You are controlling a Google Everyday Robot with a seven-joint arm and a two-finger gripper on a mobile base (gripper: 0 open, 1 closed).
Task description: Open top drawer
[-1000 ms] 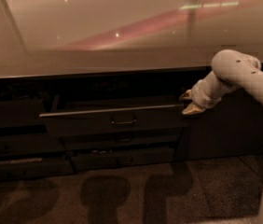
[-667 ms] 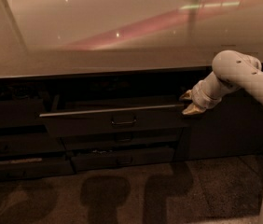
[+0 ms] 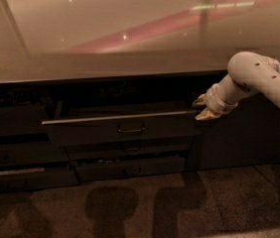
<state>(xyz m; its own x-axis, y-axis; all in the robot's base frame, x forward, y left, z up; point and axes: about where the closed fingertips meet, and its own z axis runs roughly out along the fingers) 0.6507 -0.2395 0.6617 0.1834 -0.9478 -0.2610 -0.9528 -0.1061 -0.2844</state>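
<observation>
The top drawer [image 3: 95, 130] stands pulled out from under the counter, its dark front carrying a small bar handle [image 3: 131, 130] and a pale top edge. My gripper [image 3: 201, 108] sits at the drawer's right end, astride the top edge, with two pale fingertips [image 3: 205, 115] showing. The white arm [image 3: 259, 81] reaches in from the right. The drawer's inside is dark and mostly hidden.
A glossy countertop [image 3: 130, 43] spans the frame above. Below the top drawer are narrower drawer fronts [image 3: 130, 168] with handles. A dark cabinet panel [image 3: 244, 143] stands to the right. Speckled floor [image 3: 130, 207] lies in front.
</observation>
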